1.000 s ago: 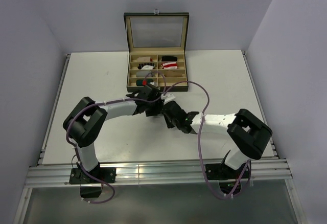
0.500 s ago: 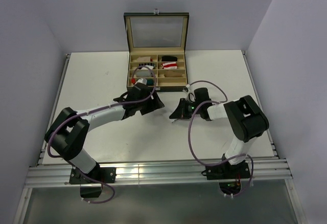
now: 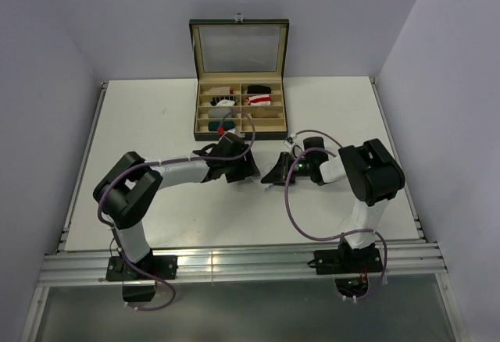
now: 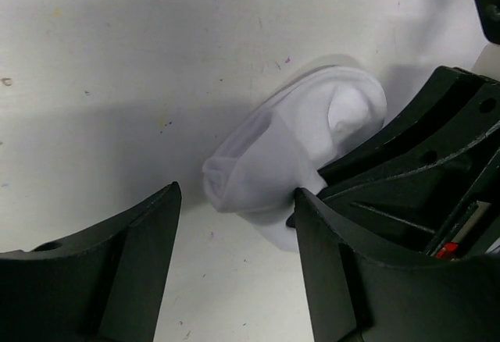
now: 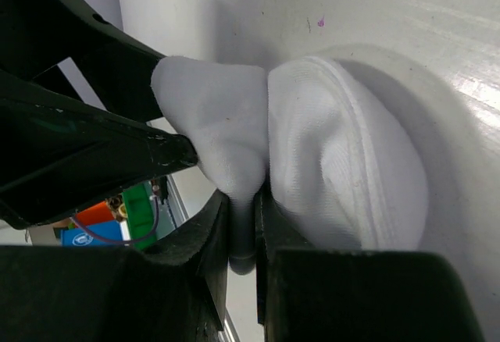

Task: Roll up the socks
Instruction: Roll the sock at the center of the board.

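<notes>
Your left claw (image 4: 238, 195) stands spread, one finger on each side of the sock's (image 4: 297, 143) bunched end. There is bare table (image 4: 117, 61) between the outer finger and the cloth, while the inner finger is just beside the cloth or touching it; I cannot tell which.

The sock is the white one. It lies on the table between your two claws, in front of the box (image 3: 241, 133). It is partly folded over on itself.

Expect it to be light, limp and a little springy. It has no stiffness to push against, and a loose roll will probably open as soon as the pressure comes off. Take hold across the thick doubled part, not a single layer at the edge, which would only stretch.

In the left wrist view its long axis runs on a slant. The bunched end points down-left toward your left claw, and the rounded end points up-right toward the right one.

Your right claw (image 5: 242, 225) is pressed together on a fold of the sock at its middle, pinning it.
</notes>
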Controlling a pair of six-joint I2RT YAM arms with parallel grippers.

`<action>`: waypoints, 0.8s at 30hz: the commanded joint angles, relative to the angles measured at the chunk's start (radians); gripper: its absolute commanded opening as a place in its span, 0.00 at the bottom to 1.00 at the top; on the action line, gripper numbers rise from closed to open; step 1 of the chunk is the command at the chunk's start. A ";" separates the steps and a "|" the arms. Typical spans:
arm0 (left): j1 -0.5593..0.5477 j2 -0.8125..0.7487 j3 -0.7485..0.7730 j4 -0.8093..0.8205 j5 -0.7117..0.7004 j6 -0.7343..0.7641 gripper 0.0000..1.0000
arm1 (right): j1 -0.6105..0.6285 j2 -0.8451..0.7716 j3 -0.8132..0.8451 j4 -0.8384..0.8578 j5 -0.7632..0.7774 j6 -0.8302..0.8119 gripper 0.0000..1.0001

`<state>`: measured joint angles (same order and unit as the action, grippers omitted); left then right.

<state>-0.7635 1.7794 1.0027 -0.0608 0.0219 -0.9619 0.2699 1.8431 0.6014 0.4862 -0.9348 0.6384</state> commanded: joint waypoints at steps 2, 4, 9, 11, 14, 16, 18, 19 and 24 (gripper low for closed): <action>-0.007 0.018 0.051 0.033 0.012 0.011 0.65 | 0.008 0.068 -0.043 -0.146 0.074 -0.029 0.00; -0.008 0.037 0.065 0.032 0.010 0.015 0.65 | 0.008 0.070 -0.043 -0.146 0.074 -0.029 0.00; -0.014 0.081 0.099 -0.023 0.003 0.037 0.62 | 0.008 0.038 -0.048 -0.144 0.080 -0.036 0.00; -0.016 0.094 0.103 -0.043 0.009 0.045 0.59 | 0.009 0.009 -0.048 -0.149 0.094 -0.045 0.00; -0.019 0.117 0.114 -0.073 0.021 0.060 0.50 | 0.009 -0.033 -0.040 -0.164 0.125 -0.057 0.00; -0.022 0.130 0.122 -0.086 0.026 0.068 0.43 | 0.011 -0.065 -0.035 -0.178 0.139 -0.071 0.06; -0.026 0.133 0.123 -0.103 0.012 0.078 0.38 | 0.018 -0.096 -0.031 -0.205 0.166 -0.082 0.12; -0.028 0.133 0.123 -0.109 0.006 0.083 0.37 | 0.018 -0.140 -0.032 -0.210 0.181 -0.082 0.19; -0.030 0.123 0.114 -0.120 -0.016 0.100 0.36 | 0.017 -0.330 -0.055 -0.293 0.367 -0.089 0.32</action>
<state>-0.7948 1.8824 1.1152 -0.0933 0.0513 -0.9176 0.2932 1.6165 0.5575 0.2890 -0.7292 0.5903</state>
